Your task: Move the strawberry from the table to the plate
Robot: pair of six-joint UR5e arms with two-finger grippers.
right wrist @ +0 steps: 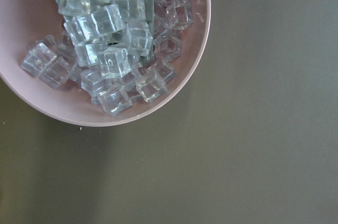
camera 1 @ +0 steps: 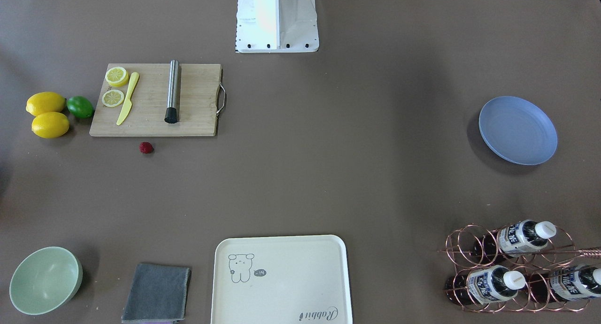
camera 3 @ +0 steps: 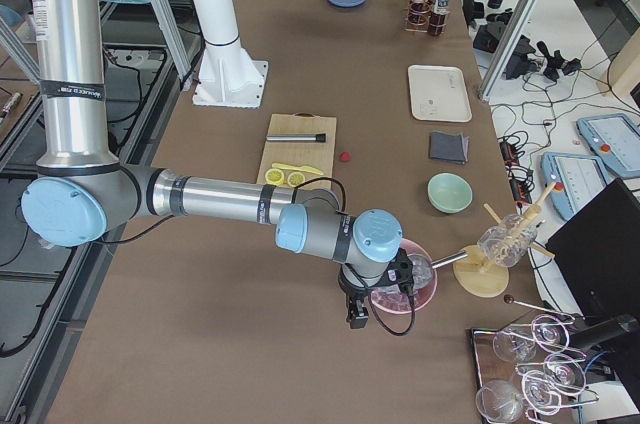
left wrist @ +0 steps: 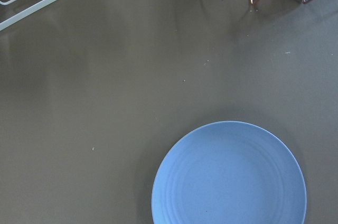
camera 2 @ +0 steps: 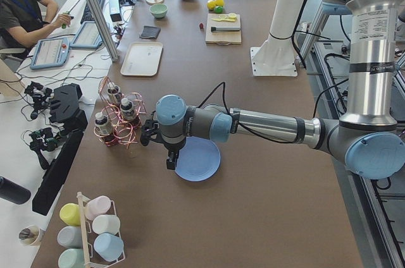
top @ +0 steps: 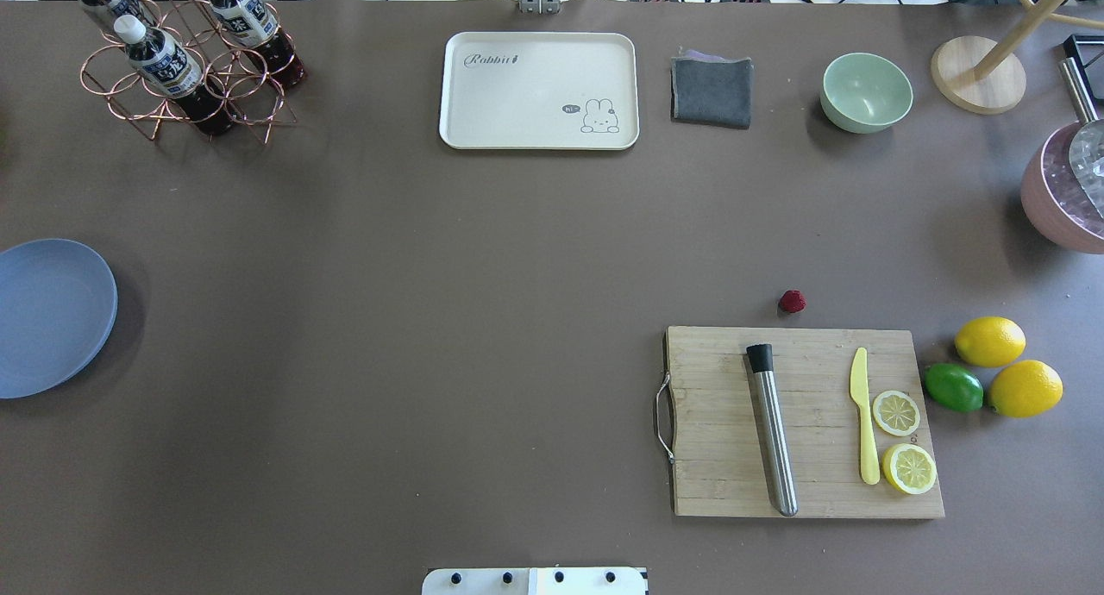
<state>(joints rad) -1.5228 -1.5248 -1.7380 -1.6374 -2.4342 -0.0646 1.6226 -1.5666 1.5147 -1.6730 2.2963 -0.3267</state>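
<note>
Logged the tiny dark-red bumpy strawberry (camera 1: 146, 147) on the plain grey-brown table (camera 1: 300, 183). Sat just beside the long edge of the bamboo cutting board (camera 1: 197, 103), on the side away from the white robot base (camera 1: 277, 19), not touching the board. Saw it free of both arms.

Found the round matte light blue plate (camera 1: 518, 130) well apart from the strawberry, toward the table's other end.

Spotted the left arm (camera 2: 266, 126) stretched out over the table, wrist hanging above the plate's rim, near the copper wire rack (top: 158, 119) of bottles. Caught the left jaws only in the side view, so could not tell whether apart or together. Got plate, bare table and a corner of the rack in the left wrist view.

Spotted the right arm (camera 3: 220, 199) reaching over the pink bowl (right wrist: 53, 102) of clear ice cubes (right wrist: 105, 39) at the opposite end. Same story for the right jaws: side view only, could not tell.

Noted on the board:
- a steel rod with black tip (camera 1: 173, 91)
- a yellow plastic knife (camera 1: 128, 98)
- two lemon halves (camera 1: 113, 98)

Noted two whole yellow lemons (camera 1: 45, 103) and a green lime (camera 1: 80, 106) bunched beside the board's short end.

Noted along the operators' edge:
- a pale green bowl (camera 1: 45, 279)
- a folded grey cloth (camera 1: 157, 292)
- a cream rectangular tray (camera 1: 281, 286)
</note>
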